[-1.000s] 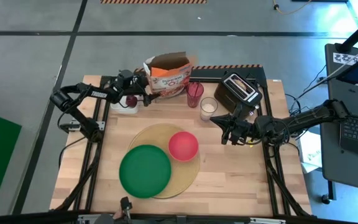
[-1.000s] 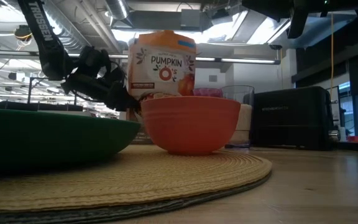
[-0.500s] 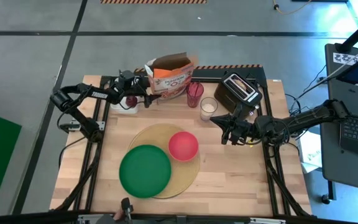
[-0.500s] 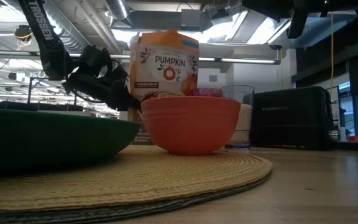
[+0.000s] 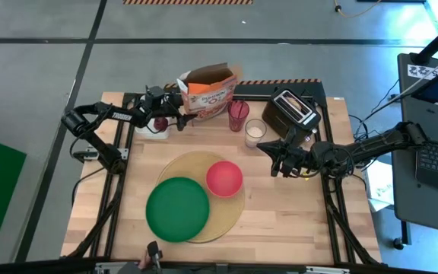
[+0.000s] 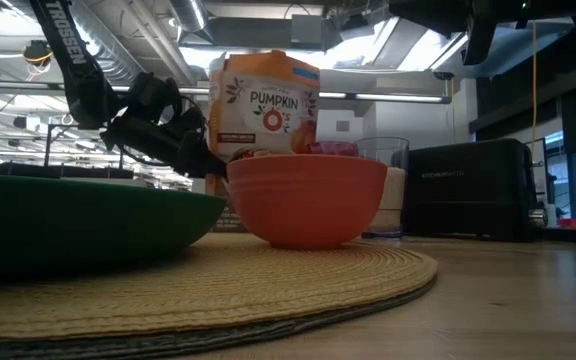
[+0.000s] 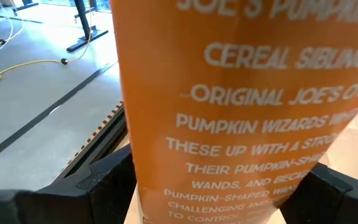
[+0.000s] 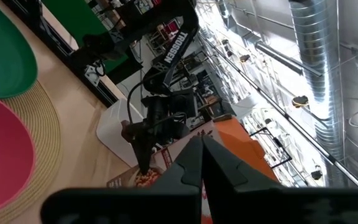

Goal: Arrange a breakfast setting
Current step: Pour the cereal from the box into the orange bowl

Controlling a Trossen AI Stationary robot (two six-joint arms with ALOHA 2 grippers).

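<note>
The round tan placemat (image 5: 220, 221) lies mid-table with the green plate (image 5: 177, 208) and the red bowl (image 5: 224, 178) on it. A small dark-red fruit (image 5: 160, 122) sits in the white container at the far left. My left gripper (image 5: 179, 114) is at the left side of an open orange cereal box (image 5: 208, 91), shut on it. My right gripper (image 5: 274, 160) is shut and empty, right of the bowl. The bread ring and the spoon are out of view. My left gripper has the cereal box's narrow printed side (image 7: 241, 124) between its two fingers (image 7: 104, 183), one on each broad face near that edge. The fingers come level from the table's left. The box stands about upright; the bowl and plate hide its base.
A black toaster (image 5: 293, 108), a pink cup (image 5: 239, 114) and a glass of milk (image 5: 255, 131) stand along the far edge, right of the box. Bare wood lies right of the placemat and along the near edge.
My left gripper has closed a little on the cereal box. The box has shifted a little toward the table's right and turned slightly, then stayed still. My right arm has kept still.
</note>
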